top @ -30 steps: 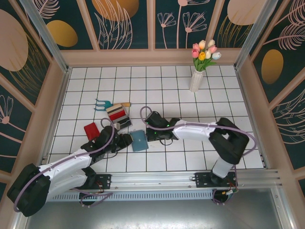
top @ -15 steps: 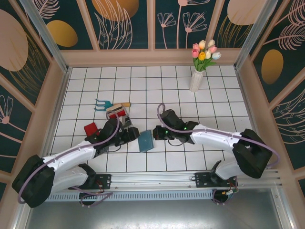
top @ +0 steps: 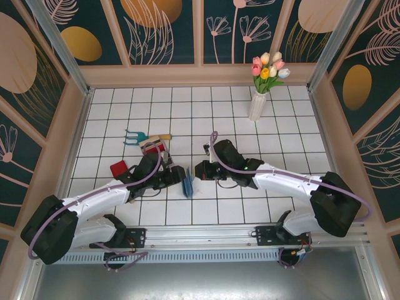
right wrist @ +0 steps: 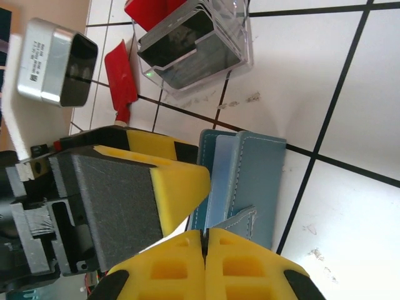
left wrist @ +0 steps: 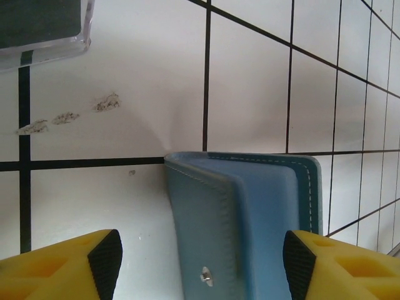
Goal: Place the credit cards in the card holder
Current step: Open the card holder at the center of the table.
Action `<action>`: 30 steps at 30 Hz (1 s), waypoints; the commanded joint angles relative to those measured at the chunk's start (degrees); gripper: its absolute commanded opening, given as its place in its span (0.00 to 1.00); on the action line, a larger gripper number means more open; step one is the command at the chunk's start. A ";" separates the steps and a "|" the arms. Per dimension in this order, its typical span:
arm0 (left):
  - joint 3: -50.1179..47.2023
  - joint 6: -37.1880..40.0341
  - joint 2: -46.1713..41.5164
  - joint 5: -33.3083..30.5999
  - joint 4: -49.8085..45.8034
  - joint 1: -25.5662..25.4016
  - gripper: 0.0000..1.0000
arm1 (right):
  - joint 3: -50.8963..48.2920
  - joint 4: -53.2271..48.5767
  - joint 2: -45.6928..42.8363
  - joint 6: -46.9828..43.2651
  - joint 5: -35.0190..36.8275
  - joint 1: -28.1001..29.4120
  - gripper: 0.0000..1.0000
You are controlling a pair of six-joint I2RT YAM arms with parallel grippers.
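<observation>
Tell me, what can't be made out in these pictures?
- Inside of the card holder: in the right wrist view its folded panels cover it; in the left wrist view the bottom edge cuts it off.
- Number of credit cards in the clear rack: too small in the top view, and the left arm overlaps it.
- Whether the right jaws pinch the holder's flap: the contact is hidden in the right wrist view.
</observation>
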 commanded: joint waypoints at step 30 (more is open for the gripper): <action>-2.03 1.42 6.61 -2.68 0.93 0.03 0.33 | -9.66 -6.07 0.73 3.86 11.00 -3.76 0.03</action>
